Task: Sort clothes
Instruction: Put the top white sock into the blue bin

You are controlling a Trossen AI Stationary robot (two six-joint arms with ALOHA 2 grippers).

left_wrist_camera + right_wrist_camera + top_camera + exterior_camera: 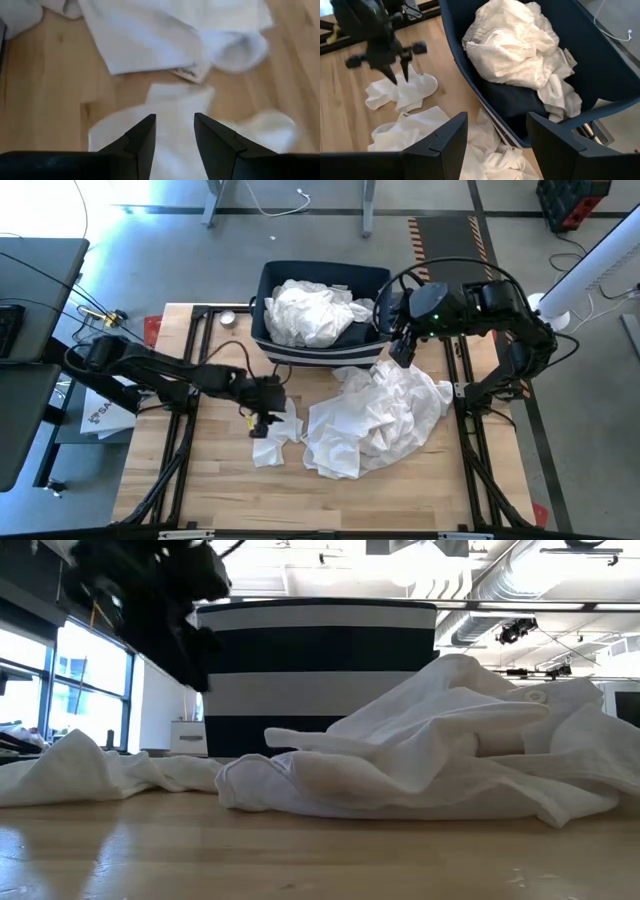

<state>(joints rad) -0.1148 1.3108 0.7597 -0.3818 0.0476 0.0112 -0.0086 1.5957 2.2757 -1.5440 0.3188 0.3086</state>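
Overhead looks straight down, low camera level across the table (300, 850), wrists close; all share white clothes (375, 415).

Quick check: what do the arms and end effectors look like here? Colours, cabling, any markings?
Both arms are dark, near black, with jointed links. The right arm carries looping black cables and a small green light. Left end effector and right end effector each have two dark, wedge-shaped fingers. No markings are legible.
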